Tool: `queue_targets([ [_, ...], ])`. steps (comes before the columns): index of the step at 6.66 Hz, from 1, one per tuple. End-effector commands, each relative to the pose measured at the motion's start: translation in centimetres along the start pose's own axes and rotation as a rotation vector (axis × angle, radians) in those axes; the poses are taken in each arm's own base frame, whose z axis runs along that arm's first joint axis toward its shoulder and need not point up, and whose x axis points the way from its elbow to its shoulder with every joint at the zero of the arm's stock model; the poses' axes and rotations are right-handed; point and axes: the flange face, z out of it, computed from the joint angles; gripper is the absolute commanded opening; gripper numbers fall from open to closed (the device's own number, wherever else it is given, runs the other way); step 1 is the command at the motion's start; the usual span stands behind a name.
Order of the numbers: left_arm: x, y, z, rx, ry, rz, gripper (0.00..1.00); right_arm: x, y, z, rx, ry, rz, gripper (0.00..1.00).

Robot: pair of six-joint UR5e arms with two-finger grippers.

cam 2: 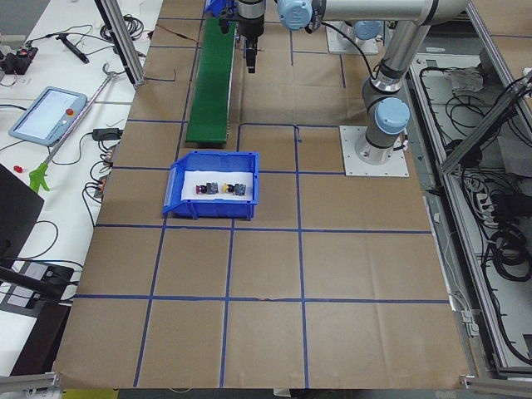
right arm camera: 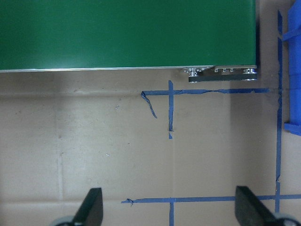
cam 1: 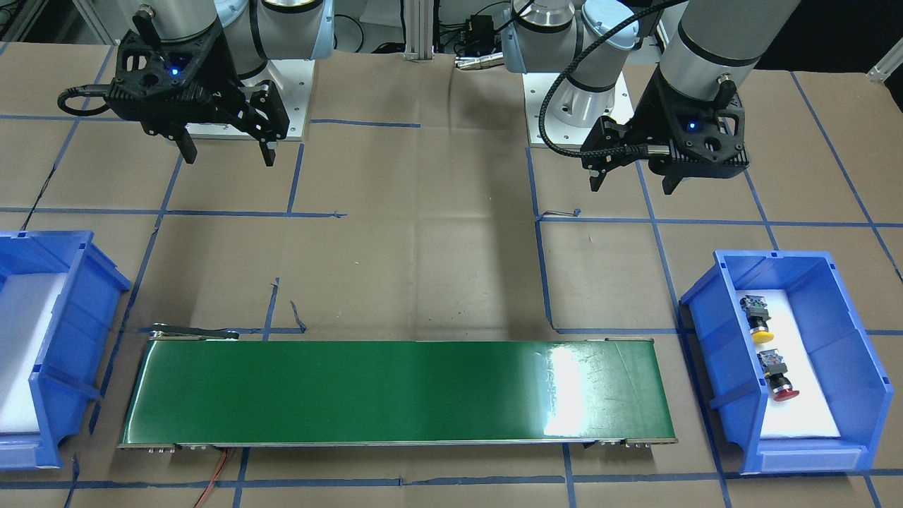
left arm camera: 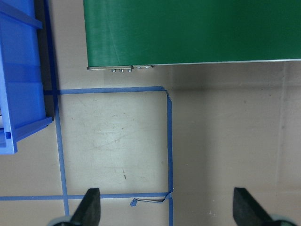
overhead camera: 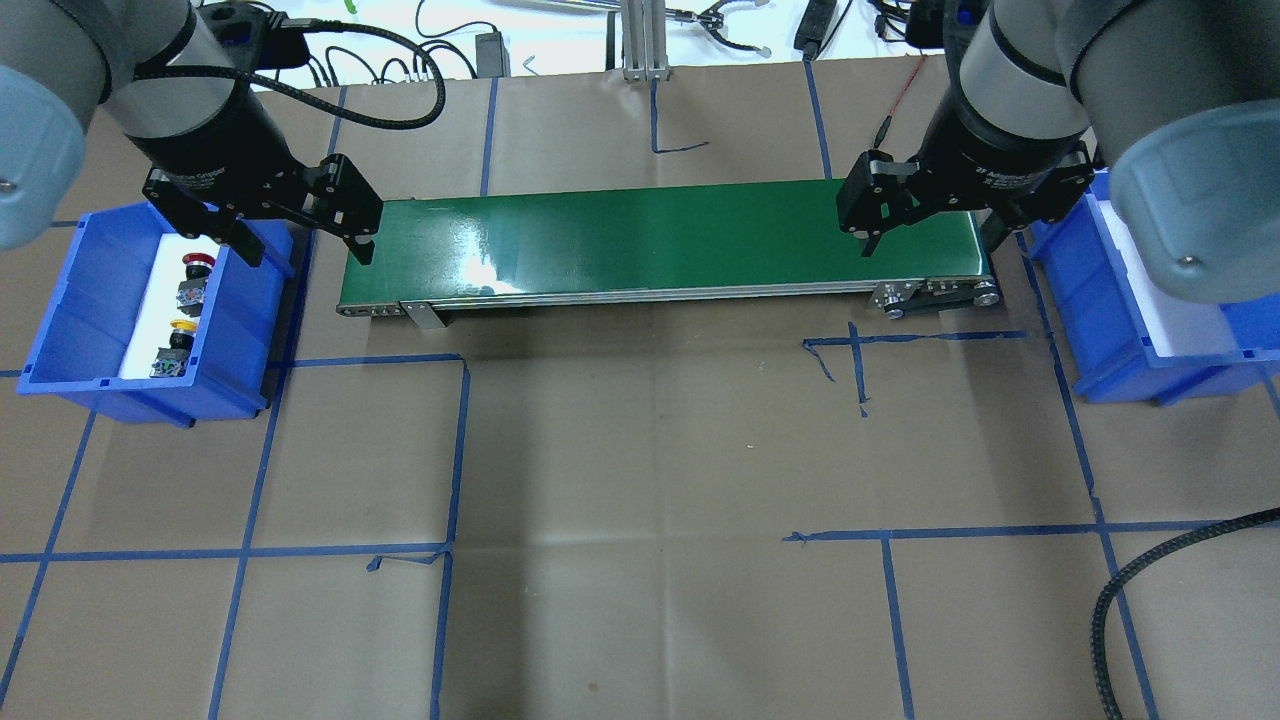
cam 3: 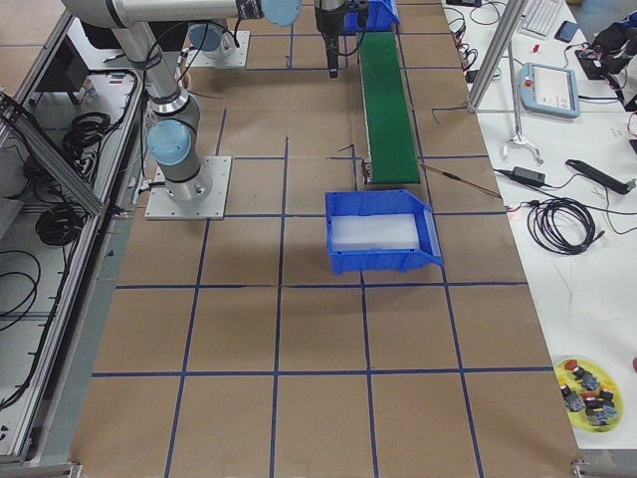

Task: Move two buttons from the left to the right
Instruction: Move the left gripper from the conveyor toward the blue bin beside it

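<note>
Plastic, likely light and rigid: grip yellow button (cam 1: 760,323) and red button (cam 1: 779,381), lower right, across their blocky bodies. Your left gripper (cam 1: 631,186) and right gripper (cam 1: 229,158) hang, jaws apart.

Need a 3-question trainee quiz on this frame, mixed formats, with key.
1. True or false: the yellow-capped push-button switch and the red-capped push-button switch lie on the green conveyor belt.
2. Multiple choice: the left gripper is A) open and empty, B) shut on a button, C) out of view.
3. Fill in: the blue plastic bin on the robot's right holds ___ buttons.
Key: 1 false, both lie in the blue plastic bin on the robot's left; 2 A; 3 zero.
</note>
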Motion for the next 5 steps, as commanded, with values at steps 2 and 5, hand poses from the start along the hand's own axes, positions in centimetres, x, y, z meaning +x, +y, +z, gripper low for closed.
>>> queue_targets([
  [2, -5.1, -0.4, -0.5, 0.015, -0.011, 0.014, 1.00, 0.0, 0.0, 0.1, -0.003, 0.000, 0.001, 1.00],
  [5, -20.3, 0.5, 0.4, -0.006, 0.002, -0.011, 1.00, 0.0, 0.1, 0.2, -0.006, 0.000, 0.000, 1.00],
])
